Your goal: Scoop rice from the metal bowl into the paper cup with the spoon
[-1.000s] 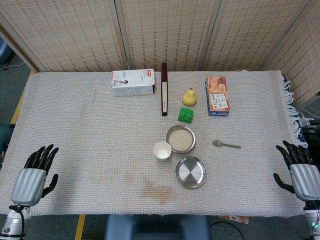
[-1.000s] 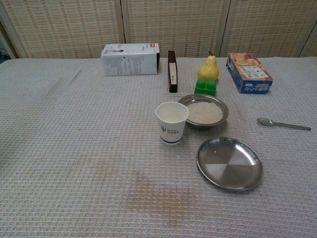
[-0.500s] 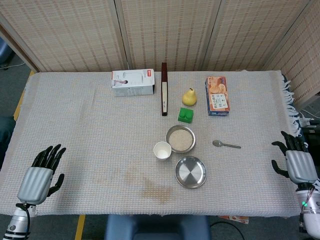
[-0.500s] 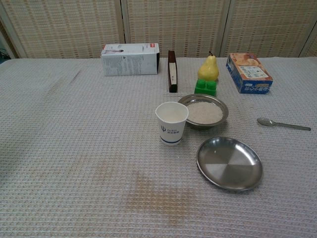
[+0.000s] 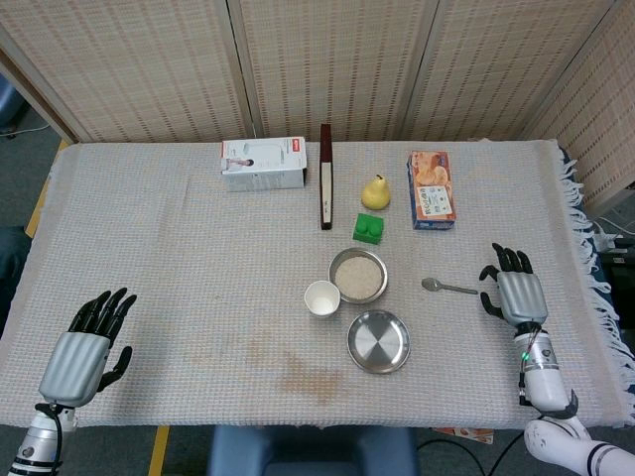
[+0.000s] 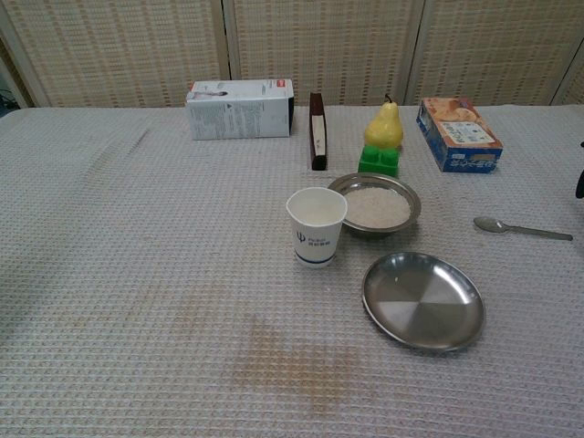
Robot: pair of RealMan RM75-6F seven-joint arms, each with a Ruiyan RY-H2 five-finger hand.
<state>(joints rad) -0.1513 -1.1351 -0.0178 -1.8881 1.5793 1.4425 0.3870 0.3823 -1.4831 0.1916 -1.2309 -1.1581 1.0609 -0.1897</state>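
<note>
A metal bowl (image 5: 358, 276) (image 6: 374, 206) filled with white rice sits mid-table. The white paper cup (image 5: 321, 297) (image 6: 316, 225) stands upright just left of it, touching or nearly so. The metal spoon (image 5: 447, 288) (image 6: 521, 227) lies flat to the bowl's right, bowl end toward the rice. My right hand (image 5: 516, 291) hovers open, palm down, just right of the spoon's handle tip, holding nothing; only a dark sliver of it (image 6: 579, 182) reaches the chest view's right edge. My left hand (image 5: 82, 349) stays open near the table's front left corner.
An empty metal plate (image 5: 378, 341) (image 6: 422, 299) lies in front of the bowl. Behind it stand a green block (image 5: 369, 228), a pear (image 5: 375, 191), a dark upright box (image 5: 325, 188), a white carton (image 5: 262, 163) and an orange-blue box (image 5: 432, 188).
My right hand has moved from the table's right edge leftward and forward, close to the spoon's handle. My left hand has drifted slightly right. Nothing on the table has shifted.
</note>
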